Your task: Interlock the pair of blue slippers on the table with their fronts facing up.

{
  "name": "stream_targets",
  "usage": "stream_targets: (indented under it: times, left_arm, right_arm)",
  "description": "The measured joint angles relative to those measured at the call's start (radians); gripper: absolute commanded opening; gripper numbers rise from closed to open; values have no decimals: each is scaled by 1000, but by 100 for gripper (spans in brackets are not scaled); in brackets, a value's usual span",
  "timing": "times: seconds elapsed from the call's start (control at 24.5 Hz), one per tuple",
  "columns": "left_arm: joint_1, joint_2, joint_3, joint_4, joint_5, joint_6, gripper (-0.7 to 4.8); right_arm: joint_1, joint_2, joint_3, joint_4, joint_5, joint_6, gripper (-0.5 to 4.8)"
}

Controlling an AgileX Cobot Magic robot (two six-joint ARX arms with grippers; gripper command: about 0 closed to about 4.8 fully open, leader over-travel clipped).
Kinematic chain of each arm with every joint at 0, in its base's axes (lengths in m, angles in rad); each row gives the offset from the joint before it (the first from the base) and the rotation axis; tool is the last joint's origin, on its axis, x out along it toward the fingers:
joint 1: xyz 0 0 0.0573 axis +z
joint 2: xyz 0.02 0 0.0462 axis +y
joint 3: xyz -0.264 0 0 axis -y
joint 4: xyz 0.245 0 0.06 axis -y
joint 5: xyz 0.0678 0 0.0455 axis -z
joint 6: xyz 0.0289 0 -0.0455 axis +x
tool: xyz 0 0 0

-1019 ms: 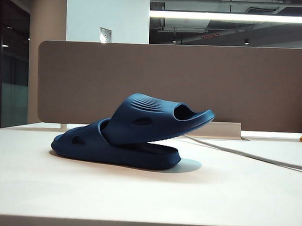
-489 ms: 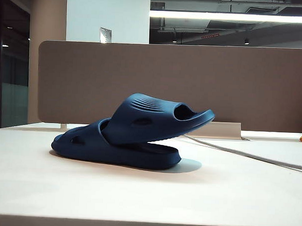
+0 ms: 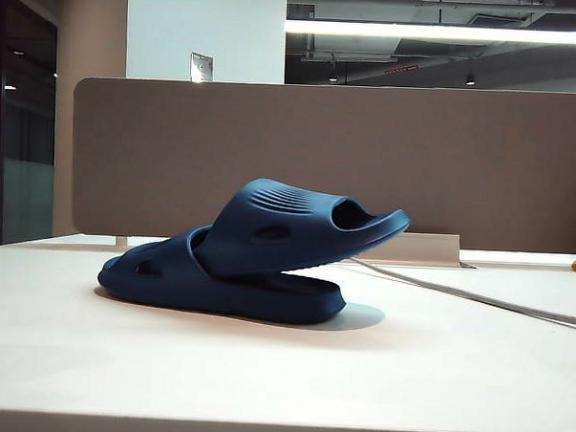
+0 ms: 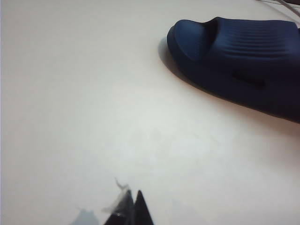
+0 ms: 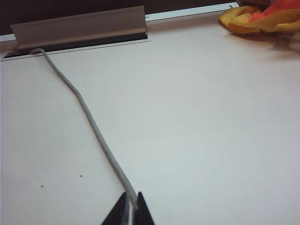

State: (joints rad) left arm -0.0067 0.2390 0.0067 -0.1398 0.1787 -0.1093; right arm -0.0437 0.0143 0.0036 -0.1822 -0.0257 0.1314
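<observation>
The pair of blue slippers rests interlocked on the white table [image 3: 262, 377]. The lower slipper [image 3: 171, 273] lies flat, and the upper slipper [image 3: 297, 231] is pushed through its strap and tilts up to the right. Neither gripper shows in the exterior view. My left gripper [image 4: 132, 199] is shut with nothing in it and hovers over bare table, well apart from the slipper [image 4: 243, 61] seen in the left wrist view. My right gripper [image 5: 131, 199] is shut above the table, with no slipper in its view.
A grey cable [image 5: 89, 117] runs from a metal slot cover [image 5: 79, 26] across the table and passes under my right fingertips. A yellow-orange object [image 5: 262, 18] lies at the far right. The brown-grey divider panel [image 3: 462, 166] stands behind the slippers.
</observation>
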Motion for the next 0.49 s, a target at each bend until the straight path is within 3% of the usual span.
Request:
stream_targets:
  times: [0.49]
  left_arm:
    - [0,0,0,0,0,0,-3]
  right_arm:
    - [0,0,0,0,4,-10,22]
